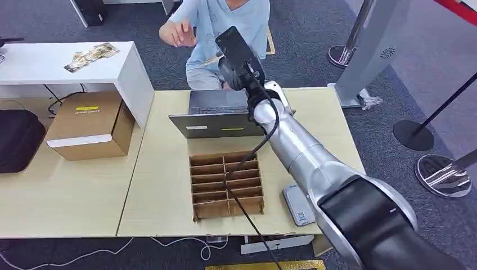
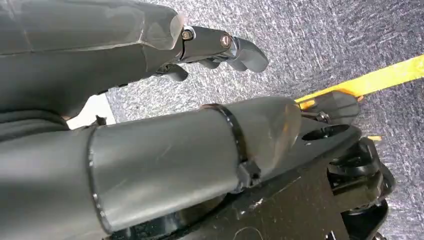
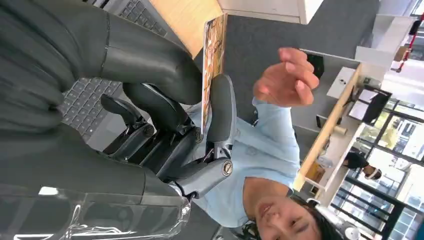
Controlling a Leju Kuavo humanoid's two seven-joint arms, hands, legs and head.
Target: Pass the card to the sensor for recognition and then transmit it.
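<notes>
My right arm reaches across the table toward a person in a light blue shirt (image 1: 236,22). In my right hand (image 1: 239,56) is a thin printed card (image 3: 212,55), pinched edge-on between the thumb and a finger (image 3: 222,107). The person's raised open hand (image 3: 287,77) is a little beyond the card and not touching it; in the head view that person's hand (image 1: 177,32) is to the left of mine. A small white sensor (image 1: 297,205) lies flat on the table's near right, under my forearm. My left hand (image 2: 220,45) hangs over the grey carpet and holds nothing.
An open grey laptop (image 1: 216,112) sits mid-table below my right hand. A cardboard divider box (image 1: 226,184) stands in front of it. To the left are a cardboard carton (image 1: 90,125), a black bag (image 1: 19,138) and a white desk (image 1: 67,70) with cards (image 1: 91,56). Stanchion bases (image 1: 444,174) stand at the right.
</notes>
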